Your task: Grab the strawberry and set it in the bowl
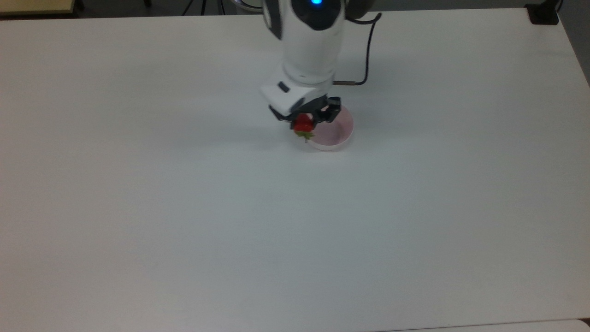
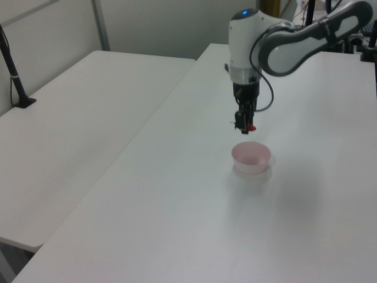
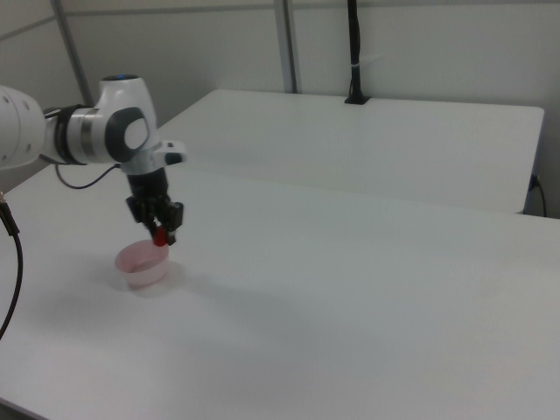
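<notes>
Gripper (image 1: 308,121) fingers closed on small glossy red toy strawberry (image 1: 303,124), green cap pointing sideways, held clear of white counter (image 1: 184,207).

Small round pale pink plastic bowl (image 1: 339,133) sits below fingers, offset toward top view's right; in top view berry hangs over bowl's near rim, not centre. Left view: berry (image 2: 251,126) above bowl (image 2: 251,157), clear gap.

Step in hand: carry and release. Judgement: shift further over bowl centre, lower near rim height, then open. Early release risks rim bounce; light bowl may tip if bumped.
</notes>
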`<act>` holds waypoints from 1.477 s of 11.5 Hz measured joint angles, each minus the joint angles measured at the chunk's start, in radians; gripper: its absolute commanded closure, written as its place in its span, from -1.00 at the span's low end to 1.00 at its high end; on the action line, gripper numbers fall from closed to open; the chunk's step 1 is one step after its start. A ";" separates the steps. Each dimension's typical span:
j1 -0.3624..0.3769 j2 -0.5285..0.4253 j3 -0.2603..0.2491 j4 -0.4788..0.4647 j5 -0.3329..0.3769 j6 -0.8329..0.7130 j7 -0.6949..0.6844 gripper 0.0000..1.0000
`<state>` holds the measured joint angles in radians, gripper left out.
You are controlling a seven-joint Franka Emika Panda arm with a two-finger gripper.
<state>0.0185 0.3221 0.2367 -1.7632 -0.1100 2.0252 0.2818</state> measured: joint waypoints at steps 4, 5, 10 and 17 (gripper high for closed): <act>0.027 0.000 0.082 -0.073 -0.056 0.000 0.017 -0.41; 0.040 0.000 0.082 -0.088 -0.076 0.000 0.035 -0.56; 0.033 -0.008 0.078 -0.068 -0.086 0.000 0.044 -1.00; -0.027 -0.149 -0.001 0.116 -0.087 -0.277 -0.004 -1.00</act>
<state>-0.0086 0.1727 0.2355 -1.6475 -0.1966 1.7482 0.2775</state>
